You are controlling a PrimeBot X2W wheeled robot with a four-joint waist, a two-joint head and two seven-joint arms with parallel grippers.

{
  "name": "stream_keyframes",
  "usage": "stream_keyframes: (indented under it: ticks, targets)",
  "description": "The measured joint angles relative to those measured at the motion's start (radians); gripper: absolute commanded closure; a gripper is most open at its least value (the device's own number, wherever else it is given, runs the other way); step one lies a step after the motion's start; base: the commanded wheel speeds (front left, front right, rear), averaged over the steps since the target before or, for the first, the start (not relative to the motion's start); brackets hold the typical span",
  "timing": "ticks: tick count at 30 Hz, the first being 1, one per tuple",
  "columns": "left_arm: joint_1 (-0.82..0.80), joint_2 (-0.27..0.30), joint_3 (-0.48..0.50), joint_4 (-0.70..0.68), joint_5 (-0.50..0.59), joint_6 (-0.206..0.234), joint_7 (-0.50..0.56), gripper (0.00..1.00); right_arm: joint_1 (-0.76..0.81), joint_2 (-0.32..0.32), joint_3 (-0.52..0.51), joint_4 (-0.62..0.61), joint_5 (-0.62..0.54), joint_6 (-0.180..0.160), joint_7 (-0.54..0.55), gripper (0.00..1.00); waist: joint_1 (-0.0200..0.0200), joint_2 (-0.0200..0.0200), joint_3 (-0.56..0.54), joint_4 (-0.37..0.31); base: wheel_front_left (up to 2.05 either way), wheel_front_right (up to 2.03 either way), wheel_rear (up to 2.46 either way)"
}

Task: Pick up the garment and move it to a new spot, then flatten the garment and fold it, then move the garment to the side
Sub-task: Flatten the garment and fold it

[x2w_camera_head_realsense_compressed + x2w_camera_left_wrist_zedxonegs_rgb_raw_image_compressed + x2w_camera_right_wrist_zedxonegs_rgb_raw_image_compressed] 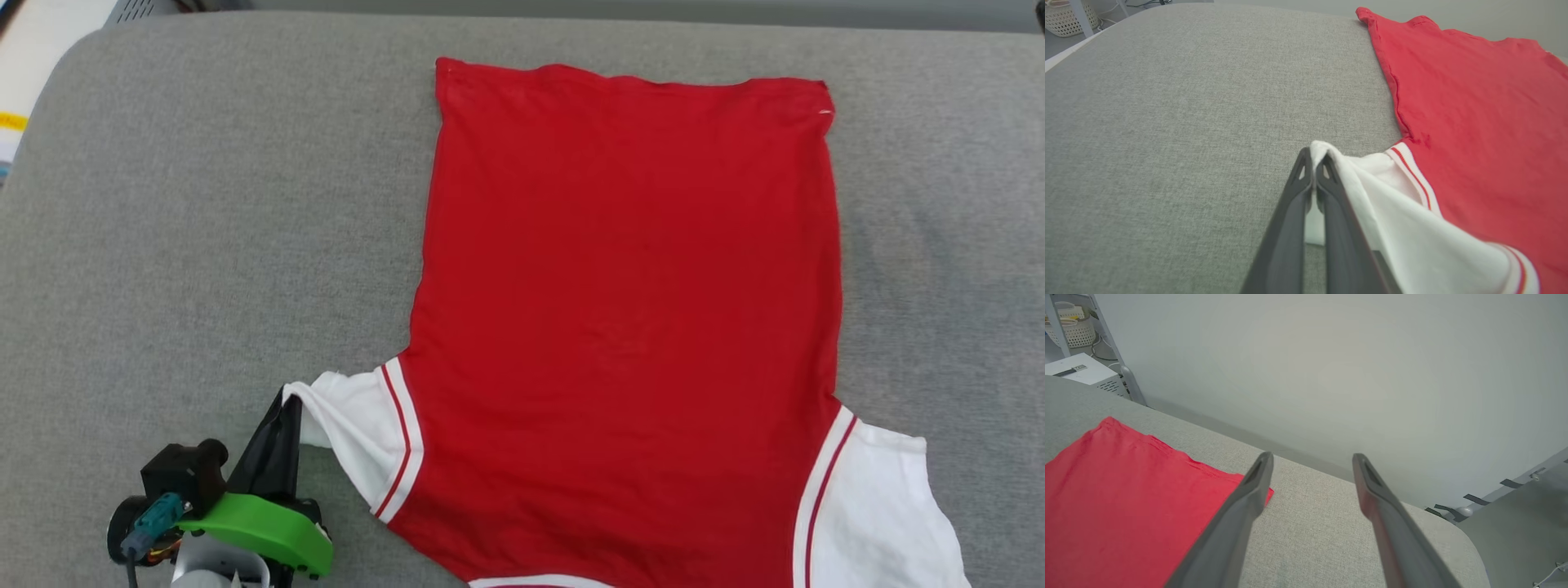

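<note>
Grey fabric-covered worktop [204, 204]: carries the one item under inspection. The garment [629, 327] lies spread flat on it, a plain red side up, hem edge at the far side and shoulders towards the robot; the fabric is smooth with only faint creasing. To the garment's left and beyond its hem the worktop surface is bare grey weave. The right sleeve [882, 506], white, lies flat against the surface beside the red body, joined by red-and-white striped trim [824, 482]. The left sleeve [351, 425], also white with matching trim, is pulled outward from the body, and its cuff edge is raised off the surface. Left end effector [286, 400] - closed, its two dark fingers pinching the cuff edge of the left sleeve; in the left wrist view the white cloth is draped over the fingertips. Right end effector [1310, 461] - open, fingers well apart with nothing between them, held above the worktop just beyond the garment's far hem corner. Off the worktop, past the garment's hem, a white box [1081, 373] and a pale woven basket [1073, 330] stand near a plain wall [1331, 375].
</note>
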Motion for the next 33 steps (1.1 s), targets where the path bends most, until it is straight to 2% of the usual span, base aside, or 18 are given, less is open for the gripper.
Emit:
stream_keyframes:
  ticks: [8,13,16,23,30,31,32,33]
  targets:
    - [-0.045,-0.070,0.014,-0.033,0.057,-0.026,0.000,1.00,-0.280,-0.002,0.147,0.251,0.077,0.000,0.361,0.00,0.0001,0.0000,0.109,0.066,0.00,0.00,0.00]
    - [-0.081,-0.105,0.020,-0.034,0.082,-0.045,0.000,1.00,-0.385,0.023,0.196,0.363,0.102,0.000,0.511,0.00,0.0001,0.0000,0.175,0.107,0.00,0.00,0.00]
    - [-0.098,-0.127,0.025,-0.035,0.100,-0.056,0.000,1.00,-0.426,0.033,0.217,0.419,0.097,0.000,0.541,0.00,0.0001,0.0000,0.212,0.129,0.00,0.00,0.00]
    - [-0.132,-0.166,0.033,-0.035,0.126,-0.080,-0.009,1.00,-0.470,0.078,0.227,0.556,0.063,0.000,0.532,0.00,0.0000,0.0000,0.287,0.173,0.00,0.00,0.00]
    - [-0.141,-0.183,0.043,-0.038,0.144,-0.093,-0.013,1.00,-0.485,0.056,0.266,0.581,0.063,0.000,0.531,0.00,-0.0002,-0.0001,0.322,0.197,0.00,0.00,0.00]
    - [-0.141,-0.184,0.045,-0.037,0.145,-0.095,-0.013,1.00,-0.486,0.054,0.268,0.581,0.063,0.000,0.528,0.61,-0.0002,-0.0001,0.322,0.196,0.00,0.00,0.00]
    - [-0.141,-0.184,0.048,-0.036,0.147,-0.096,-0.014,1.00,-0.487,0.052,0.270,0.582,0.064,0.000,0.518,1.00,-0.0002,0.0000,0.321,0.194,0.00,0.00,0.00]
    - [-0.141,-0.185,0.050,-0.034,0.151,-0.096,-0.014,1.00,-0.487,0.052,0.273,0.585,0.066,0.000,0.509,1.00,-0.0002,-0.0001,0.319,0.192,0.00,0.00,0.00]
